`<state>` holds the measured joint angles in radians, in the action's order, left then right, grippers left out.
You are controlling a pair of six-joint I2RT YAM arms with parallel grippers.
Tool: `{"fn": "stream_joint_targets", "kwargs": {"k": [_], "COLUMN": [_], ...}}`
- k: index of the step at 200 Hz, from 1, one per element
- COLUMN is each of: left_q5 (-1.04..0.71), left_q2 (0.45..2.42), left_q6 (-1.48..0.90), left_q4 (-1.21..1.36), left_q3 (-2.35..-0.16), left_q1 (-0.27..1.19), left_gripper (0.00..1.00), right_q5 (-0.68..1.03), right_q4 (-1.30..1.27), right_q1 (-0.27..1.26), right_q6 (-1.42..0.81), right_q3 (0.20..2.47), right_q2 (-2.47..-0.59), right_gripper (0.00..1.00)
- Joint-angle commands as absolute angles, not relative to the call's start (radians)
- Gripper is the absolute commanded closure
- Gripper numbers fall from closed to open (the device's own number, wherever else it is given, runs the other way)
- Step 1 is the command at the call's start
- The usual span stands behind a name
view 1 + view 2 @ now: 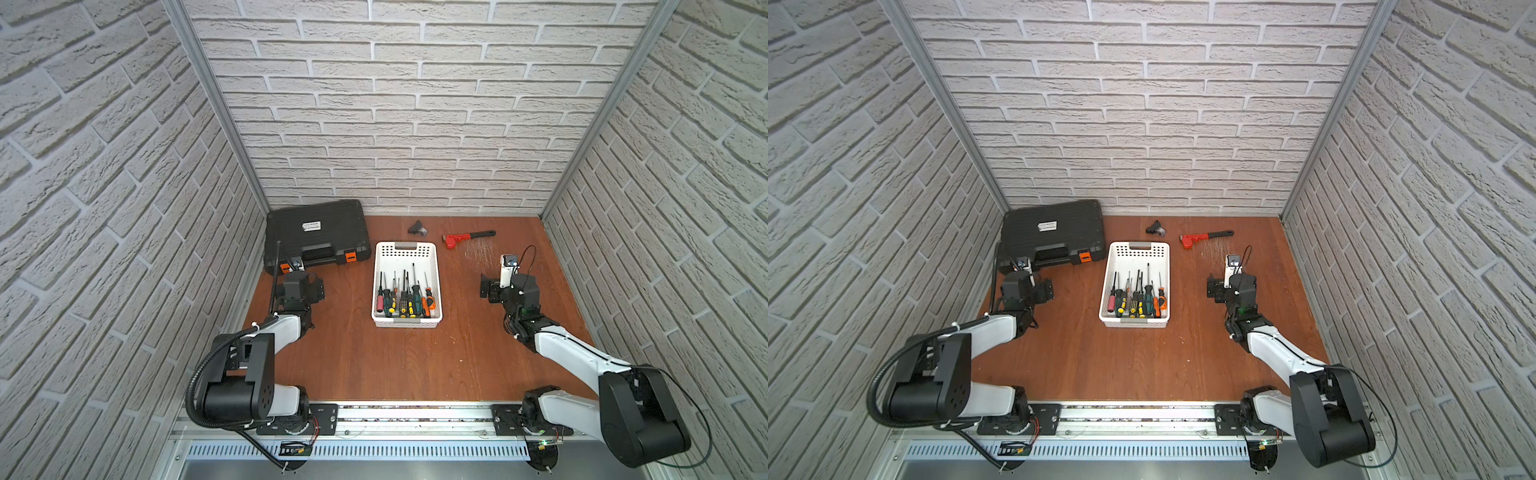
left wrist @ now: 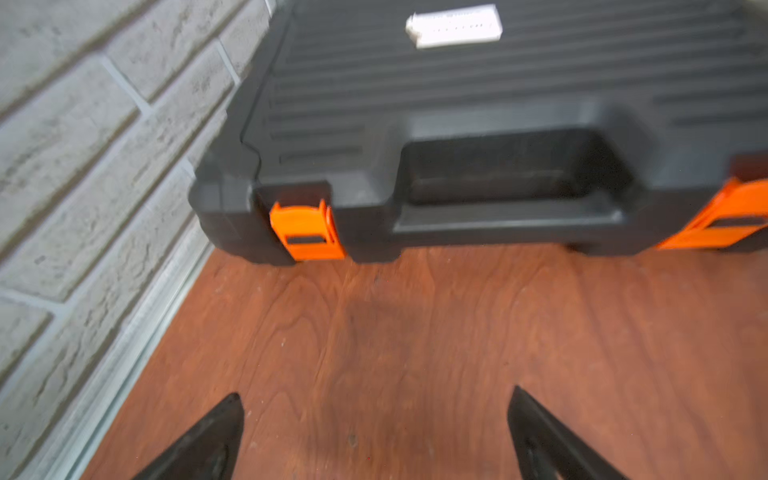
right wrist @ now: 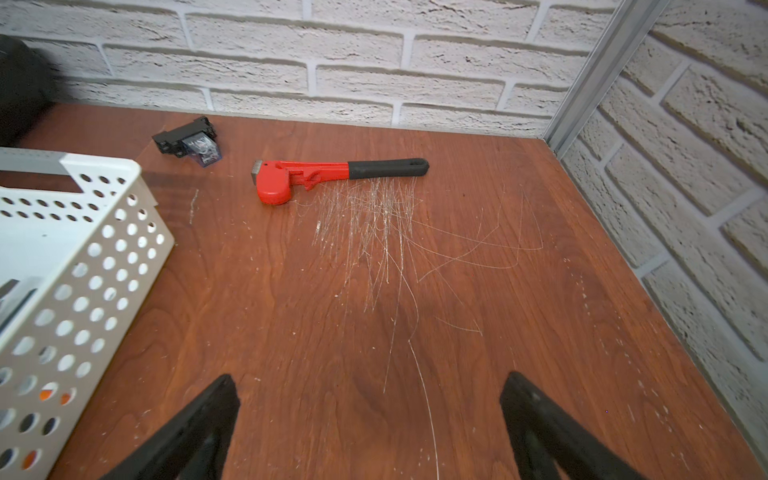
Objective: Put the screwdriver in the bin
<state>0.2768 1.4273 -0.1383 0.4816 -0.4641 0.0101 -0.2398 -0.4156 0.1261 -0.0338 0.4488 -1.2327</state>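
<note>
While both pincers gape empty, right pincer (image 3: 370,388) beside bin (image 3: 104,266), screwdrivers (image 1: 405,297) inside.

left wrist view blurs the tool case (image 2: 457,104), its right latch (image 2: 723,216) cut off.

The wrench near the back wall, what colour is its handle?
Black handle on a red wrench, clearest in the right wrist view.

Screwdrivers (image 1: 405,301) lie in the bin (image 1: 436,274), case (image 1: 316,232) behind-left.
</note>
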Motion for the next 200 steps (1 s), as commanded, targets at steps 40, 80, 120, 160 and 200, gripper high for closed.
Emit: {"fn": "stream_joint_targets", "kwargs": {"k": [40,80,120,160,200], "left_q5": [0.175,0.167,0.160,0.159,0.159], "left_q2": [1.557,1.569,1.570,1.572,1.573], "left_q6": [-0.107,-0.107,-0.110,-0.109,-0.109], "left_q4": [0.925,0.931,0.933,0.939,0.939], "left_q3": [-0.373,-0.376,-0.378,-0.376,-0.376], "left_q1": [-0.040,-0.042,-0.047,-0.048,-0.048], "left_gripper": [0.02,0.02,0.02,0.02,0.02], "right_q5": [-0.145,-0.113,-0.111,-0.116,-0.086], "right_q4": [-0.579,-0.759,-1.058,-0.855,-0.820], "right_q1": [0.072,0.069,0.061,0.052,0.052], "right_q6": [-0.009,-0.007,-0.021,-0.035,-0.021], "right_q3": [0.402,0.318,0.271,0.341,0.356], "right_q2": [-1.203,-1.298,-1.505,-1.465,-1.459], "right_gripper": [0.01,0.00,0.00,0.00,0.00]}}
